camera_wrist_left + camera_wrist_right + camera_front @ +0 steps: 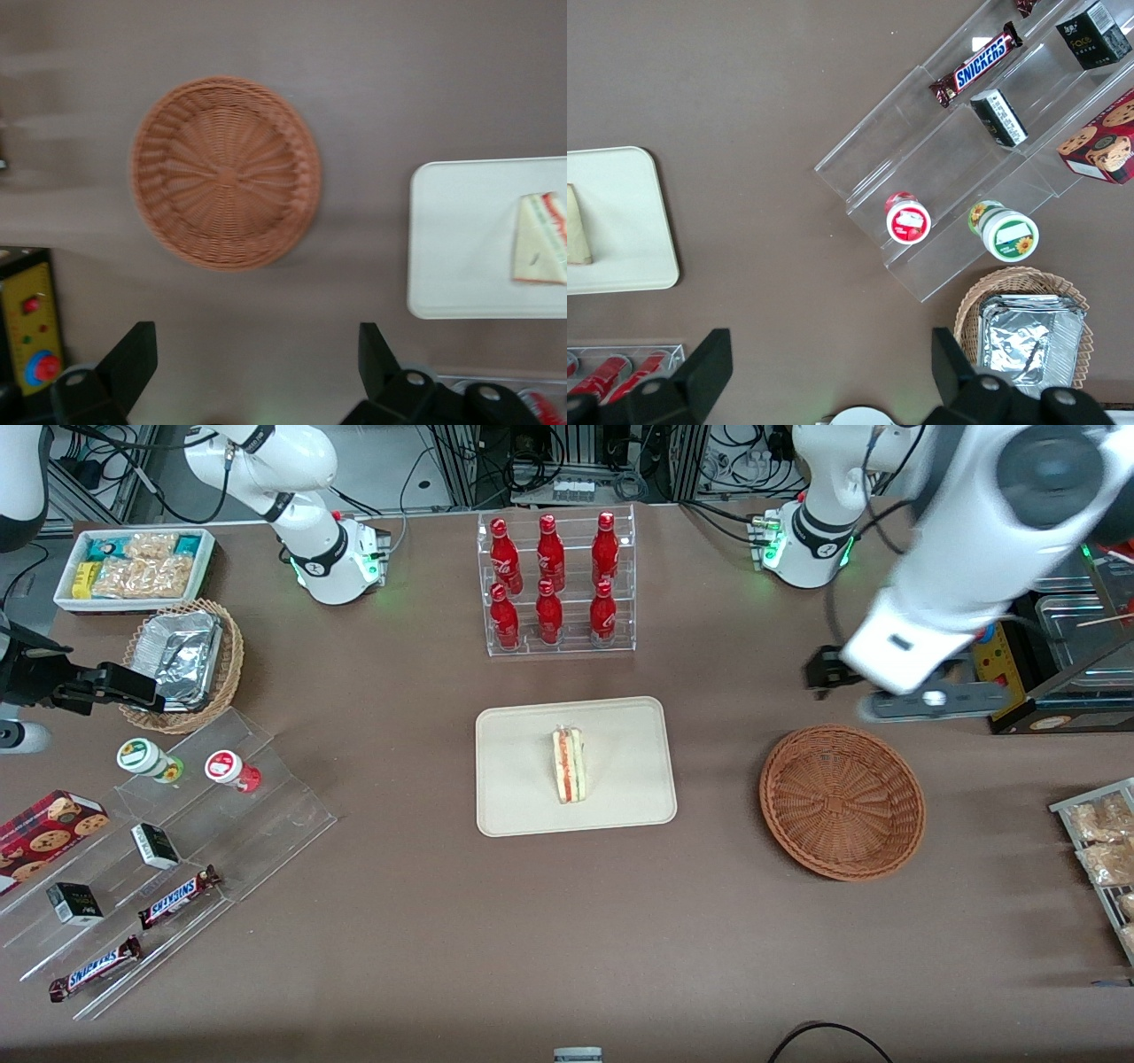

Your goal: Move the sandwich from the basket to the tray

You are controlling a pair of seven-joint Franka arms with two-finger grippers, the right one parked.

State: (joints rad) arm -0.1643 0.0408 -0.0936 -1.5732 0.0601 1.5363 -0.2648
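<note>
The sandwich (568, 765) (542, 240), a white wedge with red and green filling, lies on the beige tray (620, 735) (461, 239) at the table's middle. The reddish-brown woven basket (842, 802) (226, 171) stands beside the tray toward the working arm's end, with nothing in it. My left gripper (926, 701) (257, 372) hangs high above the table, farther from the front camera than the basket. It is open, its fingers (133, 354) wide apart with only bare table between them.
A clear rack of red bottles (554, 584) stands farther from the front camera than the tray. A box with buttons (31, 328) and metal trays (1076, 633) lie at the working arm's end, with bagged pastries (1103, 850) nearer the camera. Snack shelves (168, 841) sit toward the parked arm's end.
</note>
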